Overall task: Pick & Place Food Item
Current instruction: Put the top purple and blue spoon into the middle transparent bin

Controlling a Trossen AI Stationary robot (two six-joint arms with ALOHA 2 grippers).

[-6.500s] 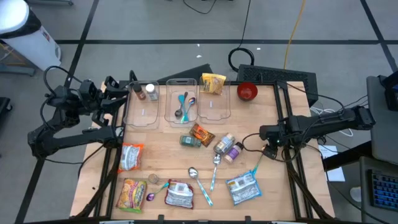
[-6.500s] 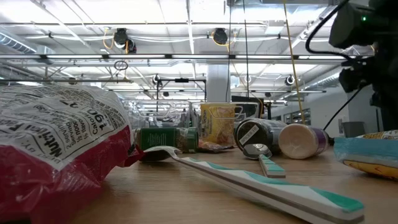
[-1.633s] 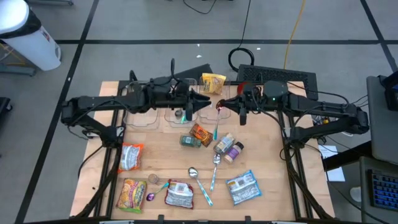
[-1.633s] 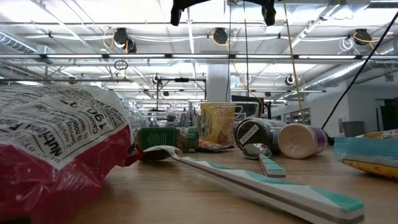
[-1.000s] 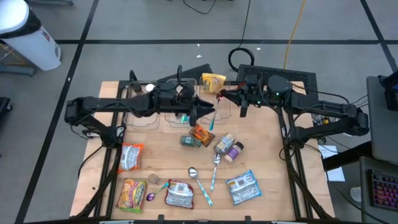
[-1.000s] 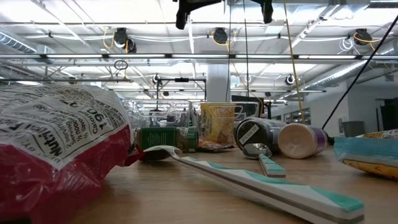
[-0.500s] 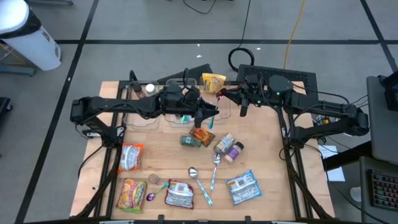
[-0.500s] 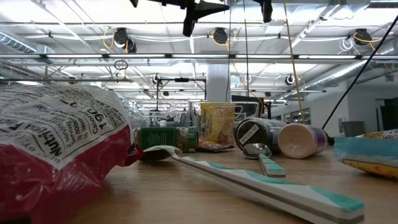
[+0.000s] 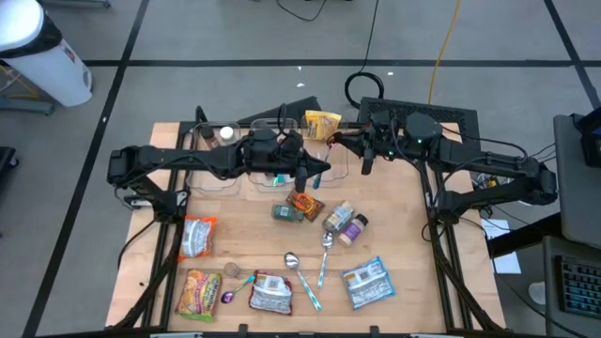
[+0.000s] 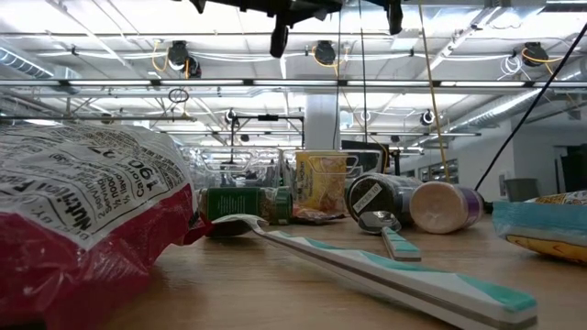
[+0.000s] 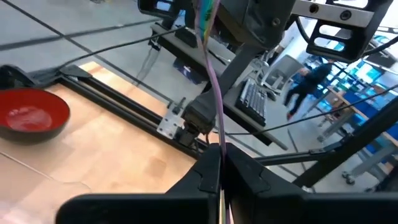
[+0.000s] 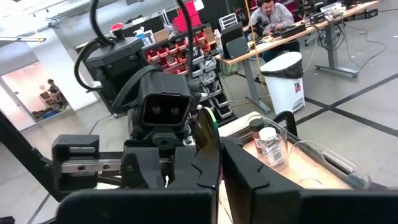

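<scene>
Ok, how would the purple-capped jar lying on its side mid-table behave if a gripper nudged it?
Lying on its round side, the purple-capped jar would probably roll rather than slide. The second jar lies right beside it and might get shoved too. Its body looks rigid and smooth, so possibly slippery.

red bowl (image 11: 28, 118) cut off by edge, left pincer (image 11: 219, 163) item unidentifiable

Both arms reach inward from the sides, raised above the far middle of the counter, wrists level. The left pincer (image 9: 317, 172) has its fingers (image 11: 208, 171) pressed nearly together, tips toward the right arm. The right pincer (image 9: 336, 141) faces the left arm, fingers (image 12: 205, 158) likewise close together.
</scene>
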